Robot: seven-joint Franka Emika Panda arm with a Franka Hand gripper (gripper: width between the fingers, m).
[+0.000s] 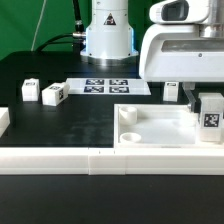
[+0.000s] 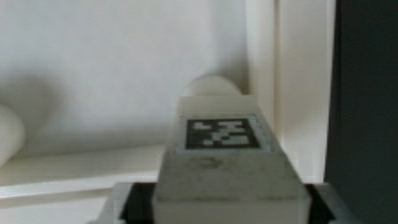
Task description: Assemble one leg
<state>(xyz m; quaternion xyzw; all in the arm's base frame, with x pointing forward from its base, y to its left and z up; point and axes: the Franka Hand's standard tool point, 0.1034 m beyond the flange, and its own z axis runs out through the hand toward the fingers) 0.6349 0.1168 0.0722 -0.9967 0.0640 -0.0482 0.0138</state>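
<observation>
My gripper point(image 1: 199, 99) is shut on a leg point(image 1: 210, 113), a small white post with a square tag. It holds the leg upright at the corner of the large white tray-like part point(image 1: 160, 128) on the exterior view's right. In the wrist view the leg point(image 2: 222, 140) sits between the two dark pads point(image 2: 139, 205) of the gripper point(image 2: 222, 208). It points at a round boss point(image 2: 214, 86) in the corner of the tray point(image 2: 107, 70). I cannot tell whether the leg's tip touches the tray.
Two more tagged legs point(image 1: 30, 90) point(image 1: 53, 94) lie on the black table at the exterior view's left. The marker board point(image 1: 110, 86) lies behind, in front of the arm's base. A long white rail point(image 1: 90, 160) runs along the front.
</observation>
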